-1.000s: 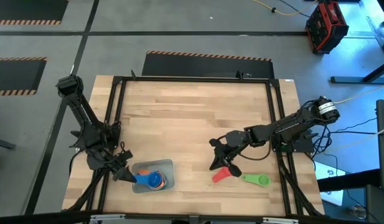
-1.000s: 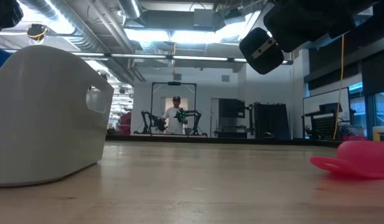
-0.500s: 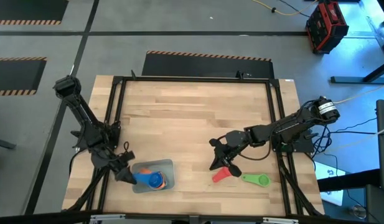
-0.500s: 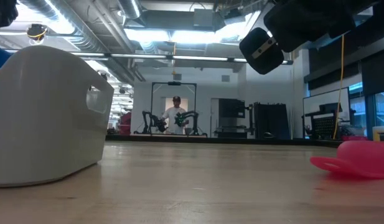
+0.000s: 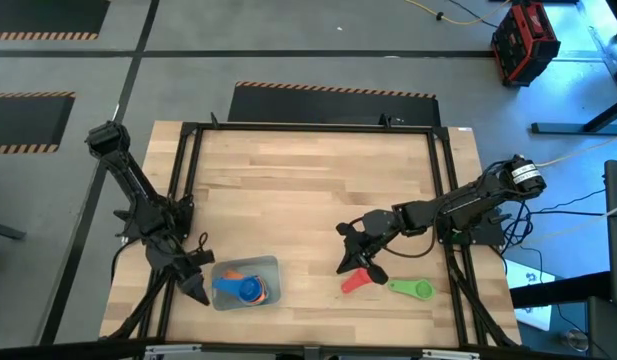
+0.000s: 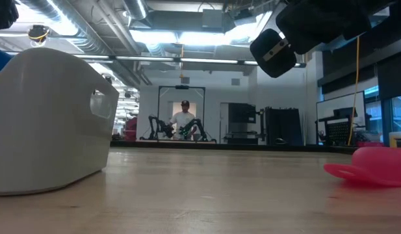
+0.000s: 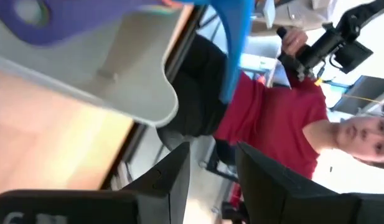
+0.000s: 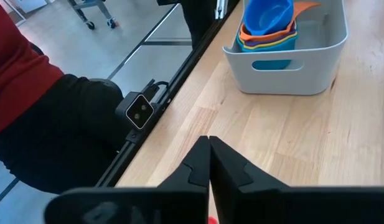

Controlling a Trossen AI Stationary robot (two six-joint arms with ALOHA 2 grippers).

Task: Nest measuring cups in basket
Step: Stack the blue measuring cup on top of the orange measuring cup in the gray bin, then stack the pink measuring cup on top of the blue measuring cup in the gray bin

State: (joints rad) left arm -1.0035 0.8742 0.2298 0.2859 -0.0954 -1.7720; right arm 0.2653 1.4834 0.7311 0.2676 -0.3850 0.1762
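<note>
Robotics lab: exposed ceiling ducts (image 6: 90,29), another robot rig (image 6: 181,127), hazard-striped floor (image 5: 333,91).

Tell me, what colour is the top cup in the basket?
Blue, clearest in the right wrist view.

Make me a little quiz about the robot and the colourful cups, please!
1. Which cups lie on the table outside the basket? A) pink cup and green cup B) orange and purple C) yellow and teal
2. True or false: the left gripper, beside the basket, holds a cup.
3. Fill in: the top cup of the stack in the basket is ____.
Key: 1 A. 2 False: its fingers are open and empty. 3 the blue cup.
</note>
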